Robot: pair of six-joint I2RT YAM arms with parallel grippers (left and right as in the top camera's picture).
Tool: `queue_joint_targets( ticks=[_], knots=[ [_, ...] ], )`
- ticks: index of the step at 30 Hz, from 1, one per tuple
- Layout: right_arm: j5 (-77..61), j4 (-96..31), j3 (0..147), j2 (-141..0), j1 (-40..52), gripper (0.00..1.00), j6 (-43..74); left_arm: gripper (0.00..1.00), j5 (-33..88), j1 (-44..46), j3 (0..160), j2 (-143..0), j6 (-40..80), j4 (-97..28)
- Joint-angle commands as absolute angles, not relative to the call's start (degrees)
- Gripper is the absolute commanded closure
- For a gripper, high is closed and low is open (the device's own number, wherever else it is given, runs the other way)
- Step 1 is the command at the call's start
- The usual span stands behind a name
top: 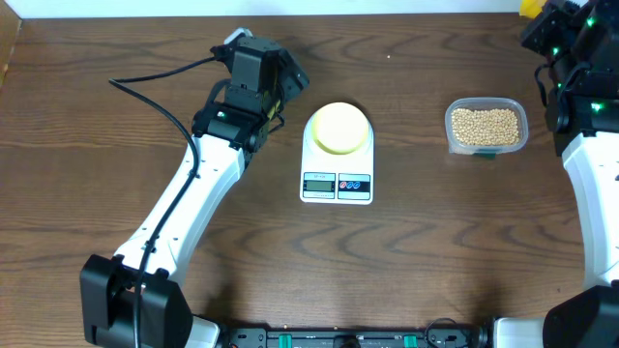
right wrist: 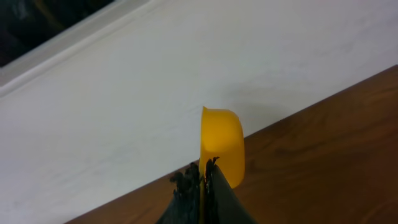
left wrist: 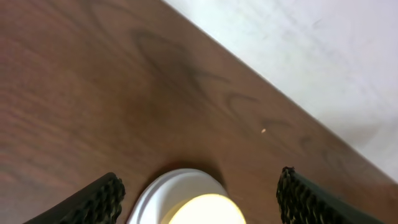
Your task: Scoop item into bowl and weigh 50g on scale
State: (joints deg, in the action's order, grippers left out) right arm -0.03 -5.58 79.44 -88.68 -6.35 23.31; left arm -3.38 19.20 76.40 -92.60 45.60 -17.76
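- The right gripper (right wrist: 202,179) is clamped on the scoop (right wrist: 221,146) at the table's far right corner.
- The beans (top: 486,125) lie in the tub (top: 451,132), nearest the right arm and well right of the bowl (top: 338,128) on the scale (top: 336,186).
- The left gripper (left wrist: 199,198) gapes empty beside the bowl.

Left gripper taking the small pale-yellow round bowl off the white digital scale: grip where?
Probably the left rim of the pale-yellow round bowl, from above, one finger inside and one outside. It sits upright and shallow on the white digital scale, so there's little side wall, and the open left gripper is on that side.
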Motion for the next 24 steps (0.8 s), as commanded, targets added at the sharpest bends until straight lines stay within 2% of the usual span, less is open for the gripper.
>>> queue_joint_targets(
  ticks=[1,17,24],
  knots=[
    [0.01,-5.1,79.99,-88.73,-5.89,0.98,23.79,0.2,-4.36,19.05,76.38,-93.19,44.62,-18.98],
    [-4.27,-4.84,79.99,-88.75,-5.89,0.99,28.4,0.2,-4.36,19.05,76.38,-93.19,44.62,-20.56],
    [-4.25,-2.63,79.99,-89.06,-5.89,0.99,36.25,0.2,-4.36,19.05,76.38,-93.19,44.62,-20.56]
  ],
)
